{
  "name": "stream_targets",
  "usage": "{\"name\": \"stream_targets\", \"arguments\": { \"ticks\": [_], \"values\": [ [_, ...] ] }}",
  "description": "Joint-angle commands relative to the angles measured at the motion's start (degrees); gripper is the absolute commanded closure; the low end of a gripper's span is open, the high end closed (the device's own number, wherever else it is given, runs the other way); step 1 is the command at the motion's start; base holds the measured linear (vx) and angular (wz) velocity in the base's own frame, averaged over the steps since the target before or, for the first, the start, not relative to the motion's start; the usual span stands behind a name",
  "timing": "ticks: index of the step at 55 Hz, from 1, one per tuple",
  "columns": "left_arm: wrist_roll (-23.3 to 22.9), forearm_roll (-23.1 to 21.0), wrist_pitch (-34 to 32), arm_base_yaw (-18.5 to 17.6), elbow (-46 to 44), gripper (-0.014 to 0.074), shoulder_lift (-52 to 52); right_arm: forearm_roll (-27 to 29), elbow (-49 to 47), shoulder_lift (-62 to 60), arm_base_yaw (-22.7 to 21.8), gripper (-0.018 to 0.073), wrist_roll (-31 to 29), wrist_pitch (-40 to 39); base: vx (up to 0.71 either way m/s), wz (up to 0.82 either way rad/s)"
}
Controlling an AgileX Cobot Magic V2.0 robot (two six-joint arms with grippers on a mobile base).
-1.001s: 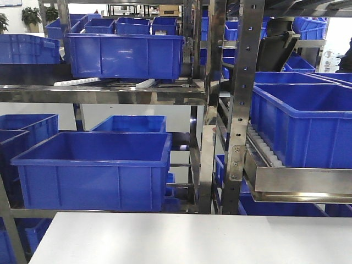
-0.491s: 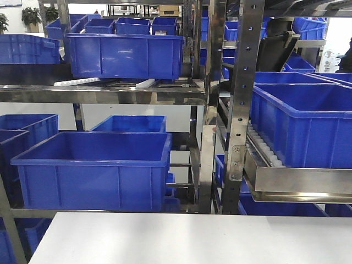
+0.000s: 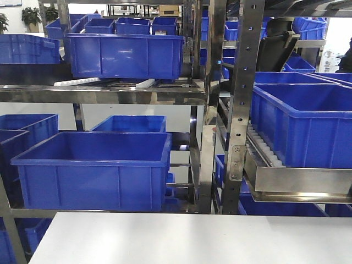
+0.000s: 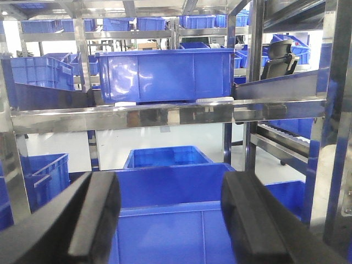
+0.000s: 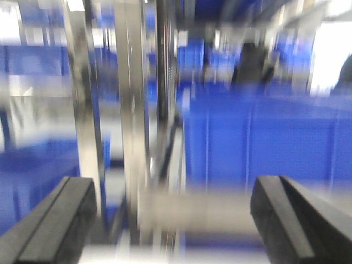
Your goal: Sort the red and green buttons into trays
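No red or green button and no red or green tray shows in any view. My left gripper (image 4: 171, 217) is open and empty, its black fingers (image 4: 93, 217) apart, pointing level at a deep blue bin (image 4: 165, 220) on the rack. My right gripper (image 5: 173, 220) is open and empty, its fingers (image 5: 60, 220) wide apart; its view is motion-blurred and faces a steel rack post (image 5: 135, 110) and blue bins. Only a small dark piece of my right gripper or arm shows in the front view, at the right edge.
A steel rack (image 3: 231, 110) with several deep blue bins (image 3: 93, 168) stands behind the white table (image 3: 192, 239). A roller shelf (image 3: 297, 181) juts out at the right. A black chair (image 3: 278, 44) stands far back.
The front view has not changed, except that a small dark piece has come in at the right edge. No earlier wrist frames are given.
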Motion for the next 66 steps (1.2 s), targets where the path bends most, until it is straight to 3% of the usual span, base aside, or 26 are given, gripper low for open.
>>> {"name": "stream_targets", "arguments": {
  "ticks": [1, 12, 20, 30, 38, 66],
  "values": [
    [-0.06, -0.58, -4.84, -0.28, -2.10, 0.0061, -0.02, -1.72, 6.59, 4.54, 1.20, -0.0002, 2.27, -9.88, 0.00, 0.00],
    [-0.06, -0.58, -5.01, -0.28, -2.10, 0.0061, -0.02, -6.43, 19.55, 20.18, 6.32, 0.0032, 3.16, -29.82, 0.00, 0.00],
    [-0.06, -0.58, -5.01, -0.28, -2.10, 0.0061, -0.02, -10.96, 20.69, 31.67, 7.70, 0.0032, 3.12, -42.26, 0.00, 0.00],
    [0.10, -0.58, -5.00, -0.28, -2.10, 0.0061, 0.02, -10.53, 20.00, 44.21, 7.65, 0.0032, 2.71, -59.21, 0.00, 0.00],
    [0.10, -0.58, -5.00, -0.28, -2.10, 0.0061, 0.02, -10.53, 18.86, 53.24, 7.65, 0.0032, 2.71, -64.62, 0.00, 0.00],
    [0.58, -0.43, -5.19, -0.28, -2.10, 0.0061, 0.05, -11.91, 8.06, 66.57, 7.65, 0.0041, 2.76, -64.53, 0.00, 0.00]
  ]
}}
